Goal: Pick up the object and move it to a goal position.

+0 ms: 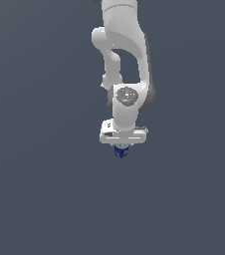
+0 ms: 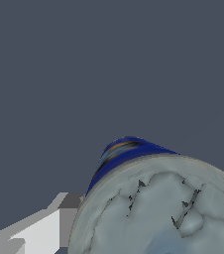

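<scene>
Filling the lower right of the wrist view, the blue can point(image 2: 134, 198) shows its pale silvery top, with one white finger point(image 2: 44, 230) touching its side. Outside, the gripper point(image 1: 121, 149) is clamped on the can point(image 1: 120, 151) beneath the white arm point(image 1: 124, 60), over the grey floor point(image 1: 35, 199).

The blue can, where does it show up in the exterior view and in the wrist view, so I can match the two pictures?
Exterior view: the blue can peeks out just below the white tool, near the picture's centre, mostly hidden by it.
Wrist view: the can fills the lower right corner, its pale silvery top facing the camera, blue side with an orange streak behind.
Shared landmark: the white tool finger beside the can.
</scene>
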Motion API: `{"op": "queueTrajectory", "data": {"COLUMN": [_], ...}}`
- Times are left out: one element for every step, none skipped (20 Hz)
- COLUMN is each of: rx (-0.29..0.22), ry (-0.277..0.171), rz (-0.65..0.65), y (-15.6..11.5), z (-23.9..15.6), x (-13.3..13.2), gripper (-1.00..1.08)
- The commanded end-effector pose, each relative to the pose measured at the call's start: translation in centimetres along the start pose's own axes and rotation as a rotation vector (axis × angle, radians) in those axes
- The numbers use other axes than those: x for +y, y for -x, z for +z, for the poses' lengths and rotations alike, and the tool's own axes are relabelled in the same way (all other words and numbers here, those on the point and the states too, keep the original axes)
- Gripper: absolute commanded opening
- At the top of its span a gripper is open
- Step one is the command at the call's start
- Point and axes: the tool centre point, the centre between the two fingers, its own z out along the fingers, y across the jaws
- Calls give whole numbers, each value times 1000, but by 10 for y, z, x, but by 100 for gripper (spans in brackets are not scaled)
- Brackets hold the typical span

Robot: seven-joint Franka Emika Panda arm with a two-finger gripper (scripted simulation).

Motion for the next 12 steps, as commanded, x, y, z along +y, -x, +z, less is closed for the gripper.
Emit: {"op": "queueTrajectory", "data": {"rx": [2,5,9,14,20,27,35,44,54,65,77,89], "ry": [0,-1,-2,-2,-3,-5,-6,-8,-9,-11,-13,-15], "rz": [-1,-2,-4,-6,-9,-13,-16,-21,-25,-30,-36,-42], "y": [-1,-1,-2,-3,-4,-6,-7,-9,-11,-13,-16,-18], "z": [-1,-2,-3,-4,-6,-9,-11,-14,-18,-21,-25,-29], "x": [1,2,3,4,6,9,11,14,18,21,25,29], "gripper": [-100,-100,-100,-100,-100,-100,-100,-100,-100,-100,-100,-100]}}
